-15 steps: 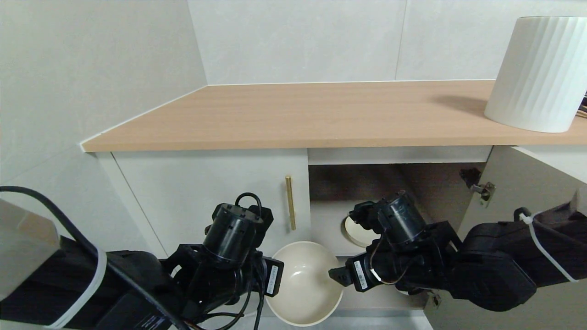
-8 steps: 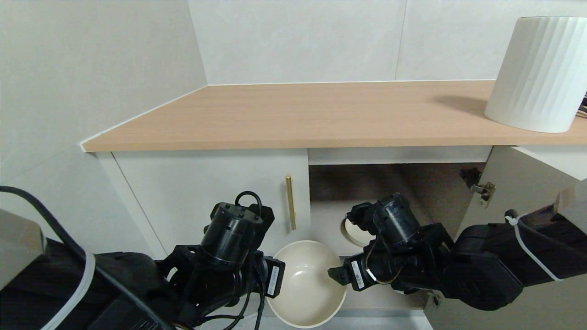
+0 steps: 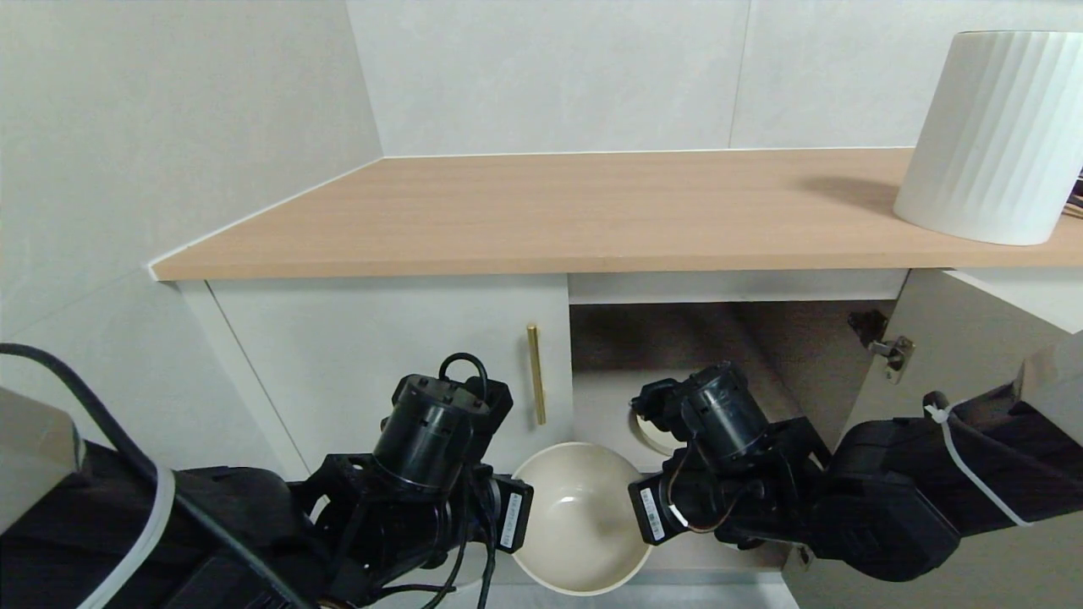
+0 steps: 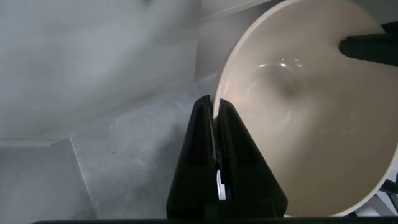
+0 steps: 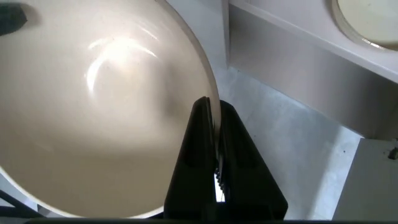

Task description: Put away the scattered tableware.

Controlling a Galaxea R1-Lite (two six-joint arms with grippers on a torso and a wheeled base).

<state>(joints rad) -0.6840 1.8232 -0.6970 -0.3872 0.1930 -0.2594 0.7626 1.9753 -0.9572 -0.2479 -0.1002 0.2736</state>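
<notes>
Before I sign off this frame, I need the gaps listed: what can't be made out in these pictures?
- The dish inside the cabinet: mostly behind the right arm in the head view, cut by the edge in the right wrist view; its kind is unclear.
- The bowl: underside faces away in every view.
- The items behind the white ribbed container: cut by the head view's right edge.
- The cabinet's back: too dark in the head view.

No words or numbers can be read. Low in the middle of the head view, a small white sticker (image 3: 510,520) sits on the left gripper (image 4: 214,121) and a second sticker (image 3: 650,512) on the right gripper (image 5: 212,112). Their print is too tiny.
</notes>
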